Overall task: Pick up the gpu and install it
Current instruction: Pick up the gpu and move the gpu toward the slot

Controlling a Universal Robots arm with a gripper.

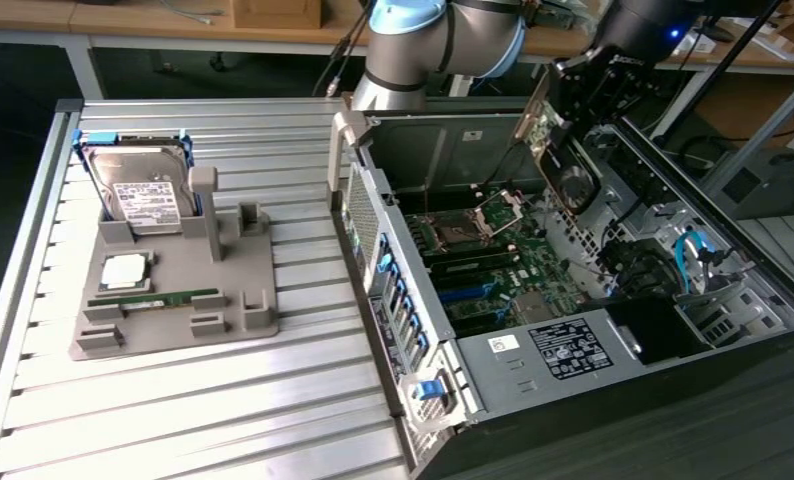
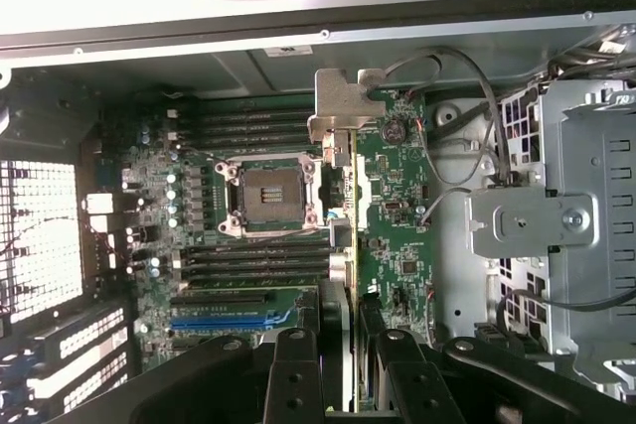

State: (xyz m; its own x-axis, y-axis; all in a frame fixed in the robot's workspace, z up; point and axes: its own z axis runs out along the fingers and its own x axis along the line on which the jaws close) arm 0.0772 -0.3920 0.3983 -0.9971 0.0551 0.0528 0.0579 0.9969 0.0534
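Wrist view showed the claw [image 2: 338, 359] clamped on the gpu [image 2: 341, 235], held edge-on and tilted above the motherboard [image 2: 149, 206] inside the open computer case [image 1: 411, 290].

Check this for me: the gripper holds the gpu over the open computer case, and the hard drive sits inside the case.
Wrong about the hard drive. The exterior view shows it standing in the grey holder at the exterior view's left, outside the computer case. The rest is right: the gripper holds the gpu over the open case.
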